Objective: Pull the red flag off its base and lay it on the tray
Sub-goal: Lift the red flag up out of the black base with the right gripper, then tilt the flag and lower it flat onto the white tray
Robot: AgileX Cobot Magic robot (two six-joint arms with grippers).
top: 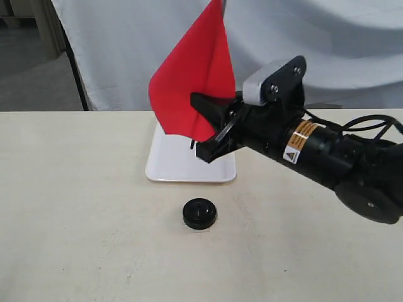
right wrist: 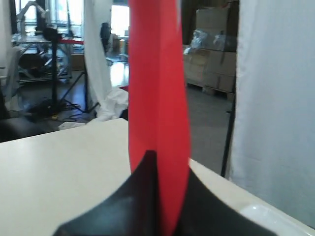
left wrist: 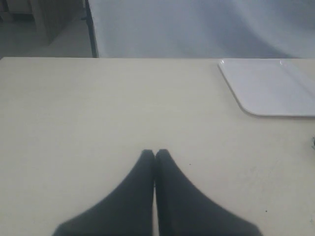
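The red flag hangs in the air over the white tray, its cloth drooping left and its stick running up out of the picture. My right gripper is shut on the flag, held above the tray's right half. In the right wrist view the red flag rises from between the black fingers. The black round base sits alone on the table in front of the tray, hole upward. My left gripper is shut with nothing in it, well above bare table, the tray off to one side.
A white cloth backdrop hangs behind the table's far edge. The right arm's thick black body and cables stretch over the table's right side. The left half of the tabletop is bare.
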